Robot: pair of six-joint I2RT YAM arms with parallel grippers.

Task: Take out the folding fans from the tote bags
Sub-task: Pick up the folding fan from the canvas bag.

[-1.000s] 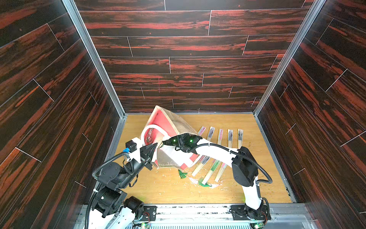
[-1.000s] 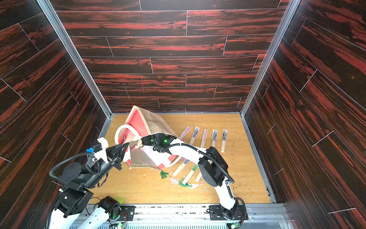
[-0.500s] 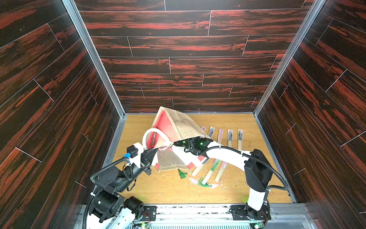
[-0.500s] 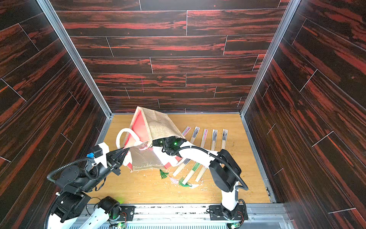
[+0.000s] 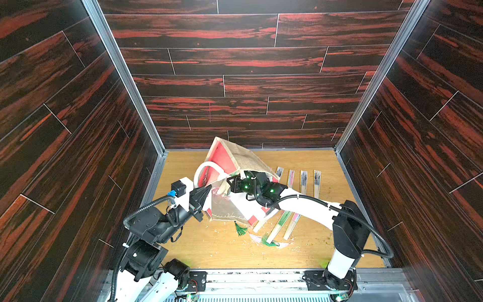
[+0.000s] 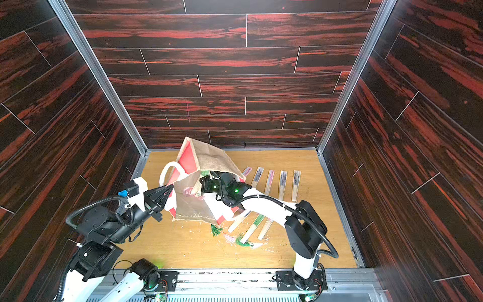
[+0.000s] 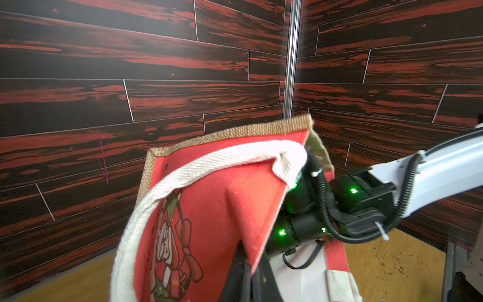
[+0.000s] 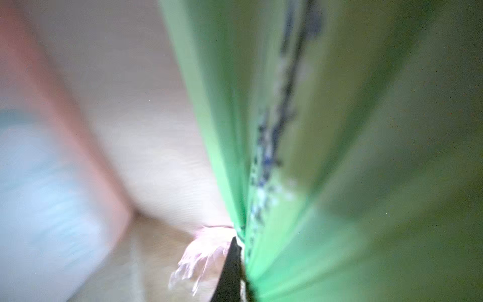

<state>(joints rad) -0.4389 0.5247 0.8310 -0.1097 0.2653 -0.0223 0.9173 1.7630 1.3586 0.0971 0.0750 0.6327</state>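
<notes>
Shows a tan burlap tote bag (image 5: 243, 159) tipped over on a wooden floor (image 5: 222, 251), mouth facing the robot, 1 red side panel turned up with a white handle (image 5: 206, 167) looped across it. Against 1 second ago, sits a little farther right, with the right arm (image 5: 308, 206) bent wider at the elbow. Shows the left gripper (image 7: 248, 264) clamped fully closed on the edge of the bag's red panel, the same hold as 1 second ago. Shows the right gripper (image 5: 232, 184) reaching into the bag's mouth, tucked under the burlap top edge. In the right wrist view, gives only 1 dark fingertip (image 8: 232, 269) pressed against a green fan (image 8: 274, 157) inside the bag, a pink tassel (image 8: 201, 251) just beside; those jaws have closed, most likely on the green fan. Leaves 5 folding fans (image 6: 282, 180) in a neat row just right of the bag, unmoved, and 3 more at the bag's front corner, partly under the right arm, with green tassels (image 5: 240, 228) beside them. Bears a printed cartoon figure (image 7: 170, 235) in white, red and green on the red panel. Shows dark brush-like marks on the green fan, too blurred to read. Hides part of the bag's interior in both top views; in a top view, lets only 4 of the row show past the bag
</notes>
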